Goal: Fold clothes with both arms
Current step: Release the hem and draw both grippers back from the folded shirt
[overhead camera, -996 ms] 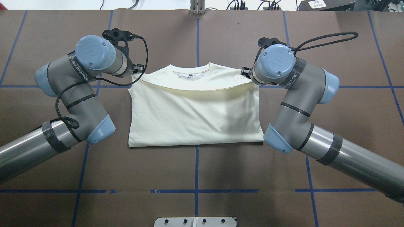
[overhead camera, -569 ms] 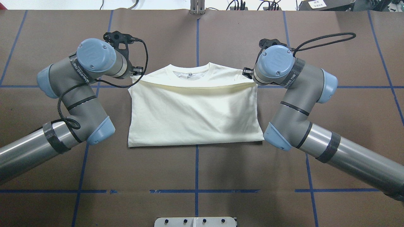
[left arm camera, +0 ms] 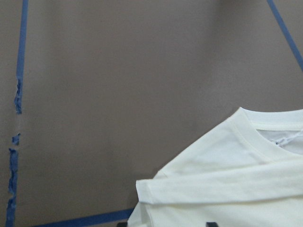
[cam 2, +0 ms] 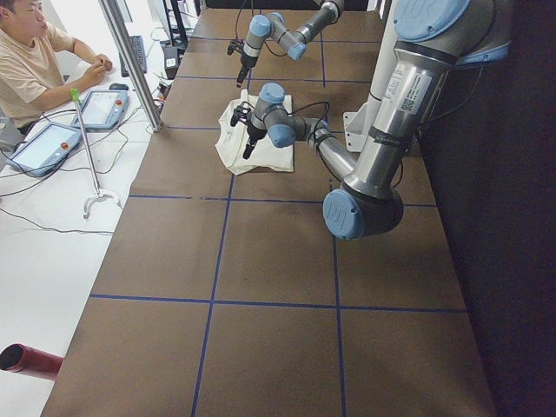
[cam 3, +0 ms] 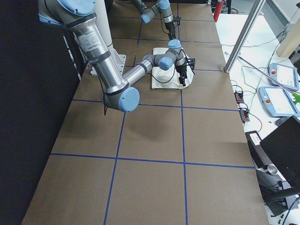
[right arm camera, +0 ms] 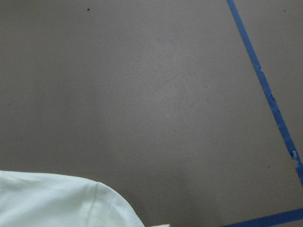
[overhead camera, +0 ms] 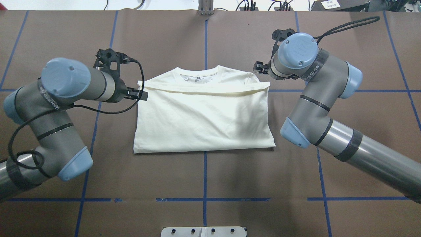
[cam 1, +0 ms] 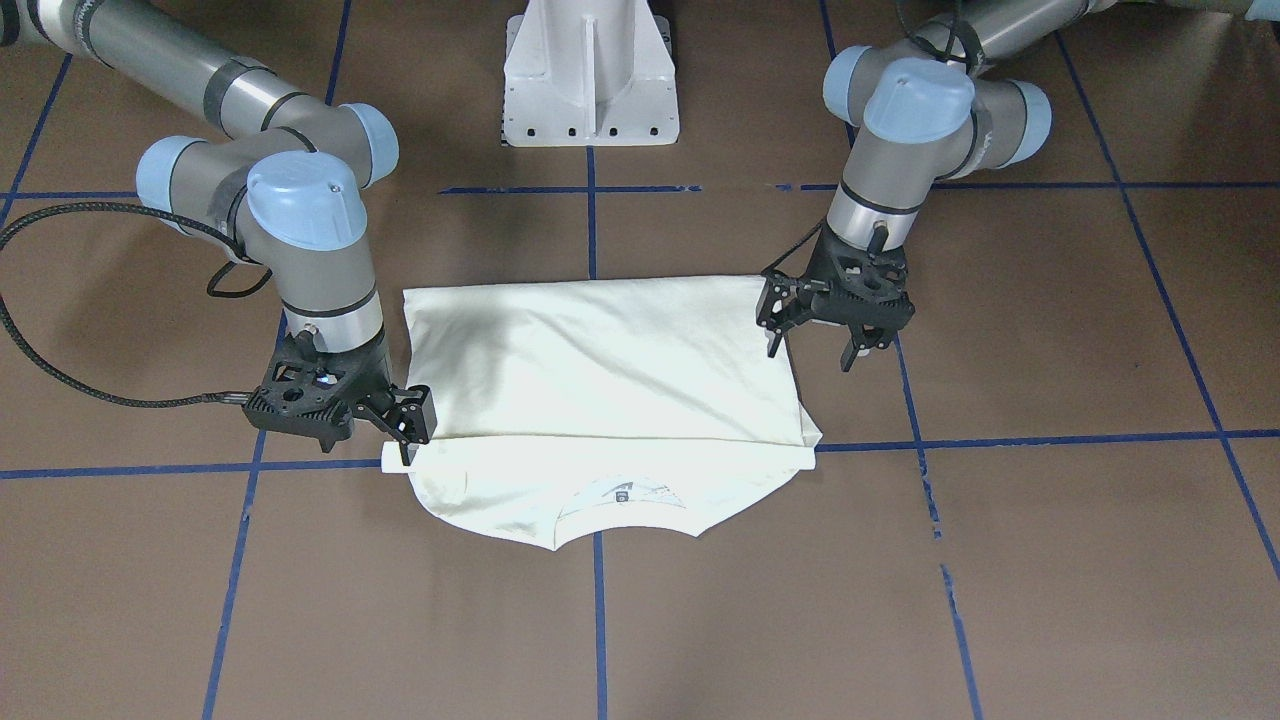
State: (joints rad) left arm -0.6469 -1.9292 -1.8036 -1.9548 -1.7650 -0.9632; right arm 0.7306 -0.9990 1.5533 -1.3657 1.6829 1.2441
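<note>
The shirt point(overhead camera: 204, 121) lies mid-frame in the overhead view on the desk point(overhead camera: 204, 184), its lower half laid over the upper so the hem stops just short of the collar. I judge the folding mostly done, with perhaps one more fold left. The left tool point(cam 1: 810, 352), centre right in the front view, hangs above the cloth pointing down, jaws apart and empty, while the right tool point(cam 1: 405, 432), lower left, sits at the hem's corner, and it grips nothing.
</note>
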